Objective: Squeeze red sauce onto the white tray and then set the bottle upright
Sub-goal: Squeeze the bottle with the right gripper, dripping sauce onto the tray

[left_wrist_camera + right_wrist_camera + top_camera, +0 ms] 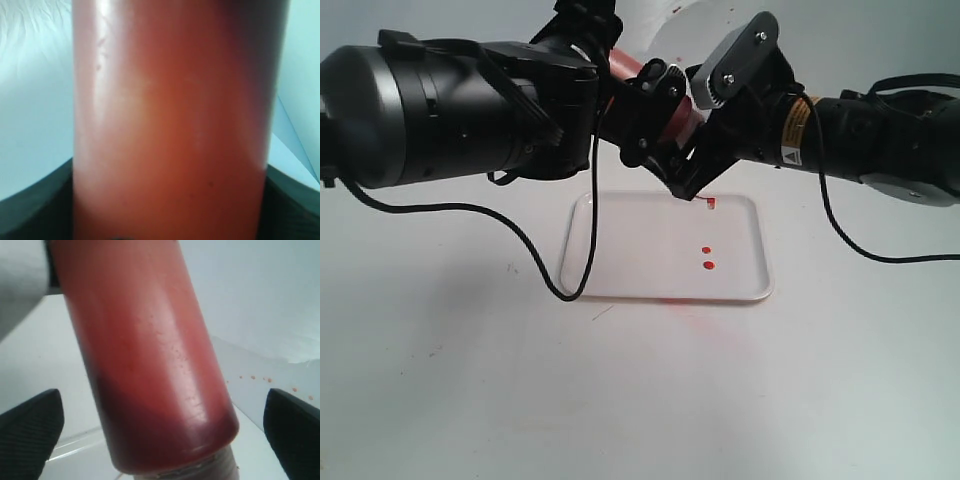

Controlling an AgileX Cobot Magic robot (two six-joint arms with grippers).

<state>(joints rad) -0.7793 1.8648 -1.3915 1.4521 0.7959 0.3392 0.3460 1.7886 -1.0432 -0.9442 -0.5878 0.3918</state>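
A pale, scuffed table [470,400] filled the exterior view, with the white tray [640,250] lying flat near its middle and open table on the tray's near side and to both sides. Both arms met above the tray's far edge. There the bottle [676,116] hung in the air, tilted with its nozzle [709,202] pointing down just over the far right part of the tray. This view showed the red sauce [708,265] on the tray, as two round drops well inside the right rim, and a black cable [582,262] looping down from the left arm across the tray's left edge. In the left wrist view the bottle [170,115] filled nearly the whole picture. The left gripper [170,215] had its dark jaws pressed against both sides of it, pinching the bottle. The right wrist view showed what the others did not. The jaws of the right gripper [162,437] were spread wide, each standing well apart from the bottle [150,365]. Darker red fill had gathered toward the bottle's neck, and fine red specks [252,377] dotted the white surface beyond it.
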